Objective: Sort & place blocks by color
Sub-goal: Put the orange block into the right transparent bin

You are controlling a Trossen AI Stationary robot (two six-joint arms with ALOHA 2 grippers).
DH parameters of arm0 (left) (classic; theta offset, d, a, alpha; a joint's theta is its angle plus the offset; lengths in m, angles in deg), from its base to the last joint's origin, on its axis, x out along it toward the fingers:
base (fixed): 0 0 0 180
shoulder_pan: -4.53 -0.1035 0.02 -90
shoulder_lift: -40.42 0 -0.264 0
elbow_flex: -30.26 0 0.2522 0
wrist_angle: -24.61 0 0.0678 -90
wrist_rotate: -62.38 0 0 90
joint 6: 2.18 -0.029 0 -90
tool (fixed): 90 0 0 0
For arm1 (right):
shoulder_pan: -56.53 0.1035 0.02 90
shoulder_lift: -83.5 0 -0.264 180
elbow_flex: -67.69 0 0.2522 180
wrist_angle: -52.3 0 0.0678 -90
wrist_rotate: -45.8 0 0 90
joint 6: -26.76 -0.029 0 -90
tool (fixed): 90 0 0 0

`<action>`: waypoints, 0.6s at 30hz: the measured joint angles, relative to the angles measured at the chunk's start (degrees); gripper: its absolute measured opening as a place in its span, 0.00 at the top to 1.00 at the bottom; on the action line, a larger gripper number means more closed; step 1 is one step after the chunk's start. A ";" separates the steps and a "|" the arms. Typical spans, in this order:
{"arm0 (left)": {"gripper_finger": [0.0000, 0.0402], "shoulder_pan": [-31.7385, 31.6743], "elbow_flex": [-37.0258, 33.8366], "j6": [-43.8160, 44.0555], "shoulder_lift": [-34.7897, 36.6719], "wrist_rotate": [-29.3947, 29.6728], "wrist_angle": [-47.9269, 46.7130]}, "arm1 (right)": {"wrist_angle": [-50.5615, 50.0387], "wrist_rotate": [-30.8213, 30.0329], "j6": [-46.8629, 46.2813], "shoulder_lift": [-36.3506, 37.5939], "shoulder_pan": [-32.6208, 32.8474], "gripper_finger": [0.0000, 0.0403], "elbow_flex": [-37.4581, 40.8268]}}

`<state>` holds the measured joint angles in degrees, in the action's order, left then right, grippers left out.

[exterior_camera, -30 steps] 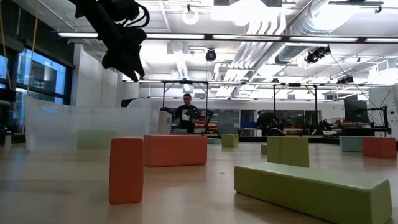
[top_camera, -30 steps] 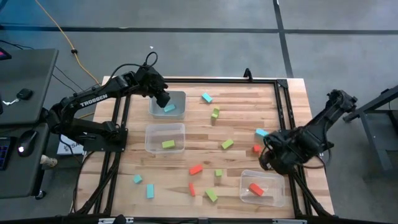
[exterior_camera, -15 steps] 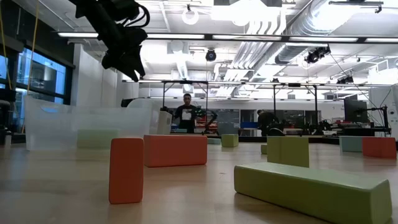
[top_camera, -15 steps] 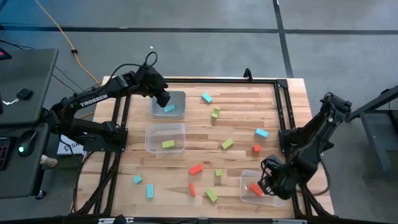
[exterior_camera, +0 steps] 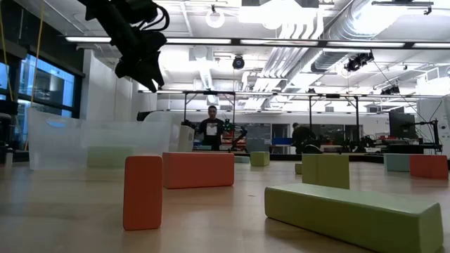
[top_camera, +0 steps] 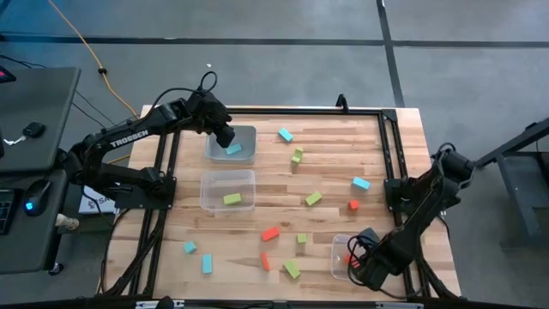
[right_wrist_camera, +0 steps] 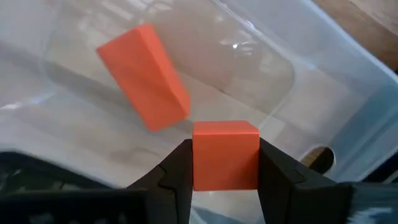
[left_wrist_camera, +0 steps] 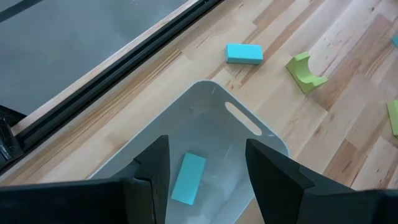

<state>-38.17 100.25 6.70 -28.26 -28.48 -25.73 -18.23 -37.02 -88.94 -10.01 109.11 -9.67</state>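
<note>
My right gripper [right_wrist_camera: 225, 163] is shut on a red-orange cube [right_wrist_camera: 225, 152]. It hangs over the clear bin [top_camera: 337, 251] at the table's near right. A red-orange block [right_wrist_camera: 144, 74] lies on that bin's floor. My left gripper [left_wrist_camera: 205, 163] stands open above the far-left bin [left_wrist_camera: 249, 127], with nothing between its fingers. A cyan block [left_wrist_camera: 188, 178] lies flat in that bin. Loose cyan [top_camera: 285, 135], green [top_camera: 313, 198] and red-orange [top_camera: 270, 233] blocks lie scattered on the wooden table. My right gripper pinches the red-orange cube between its two fingers by two opposite side faces [right_wrist_camera: 199, 158]. The fingers come from above and point down. The cube sits level in the hold, clear of the bin's floor and above the block lying there.
A third clear bin [top_camera: 214, 182] at middle left holds a green block [top_camera: 232, 199]. Two cyan blocks [top_camera: 207, 263] lie near the front left. A black frame [top_camera: 391, 146] runs along the table's edges. In the low view, red-orange [exterior_camera: 143, 191] and green [exterior_camera: 355, 211] blocks stand close.
My right gripper has carried the red-orange cube from the table's right middle toward the near edge and downward. It has tipped to point straight down and now hangs over the near-right bin.
</note>
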 joint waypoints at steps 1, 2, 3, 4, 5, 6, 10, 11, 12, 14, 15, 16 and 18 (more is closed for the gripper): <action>0.60 -0.02 0.00 0.03 0.00 0.00 0.00 | -0.02 0.20 -0.01 -0.52 -0.26 0.72 0.00; 0.60 0.00 0.00 0.11 0.00 0.00 0.00 | -0.05 0.17 -0.02 -0.97 -0.53 0.72 0.00; 0.60 -0.01 0.00 0.11 0.00 0.00 0.00 | -0.08 0.15 0.00 -1.42 -0.85 0.72 0.00; 0.60 -0.02 0.00 0.09 0.00 0.00 0.00 | -0.17 0.15 -0.02 -1.87 -1.09 0.72 0.00; 0.60 0.00 0.00 0.07 0.00 0.00 0.00 | -0.40 0.15 -0.02 -2.30 -1.32 0.72 0.00; 0.60 0.00 0.00 0.08 0.00 0.00 0.00 | -0.68 0.12 0.00 -2.78 -1.46 0.72 0.00; 0.60 -0.02 0.00 -0.02 0.00 0.00 0.00 | -0.82 0.44 0.06 -4.58 -1.92 0.72 0.00; 0.60 -0.02 0.00 0.02 0.00 0.00 0.00 | -0.80 0.92 0.07 -4.94 -1.94 0.72 0.00; 0.60 0.00 0.00 0.02 0.00 0.00 0.00 | -0.82 1.66 0.02 -5.31 -1.94 0.72 0.00; 0.60 -0.02 0.00 0.00 -0.01 0.00 -0.01 | -0.99 2.85 0.02 -5.98 -1.94 0.72 0.00; 0.60 -0.01 0.00 0.01 -0.01 0.00 0.00 | -1.00 3.20 0.02 -6.25 -1.94 0.72 0.00; 0.60 -0.02 0.00 0.07 -0.02 0.00 -0.01 | -0.95 3.37 0.00 -6.53 -1.94 0.72 0.00; 0.60 -0.02 0.00 -0.02 -0.02 0.00 -0.02 | -0.97 3.41 0.04 -7.03 -1.94 0.70 0.00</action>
<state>-38.19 100.25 6.69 -28.28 -28.48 -25.75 -19.20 -33.61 -88.89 -17.04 107.17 -9.67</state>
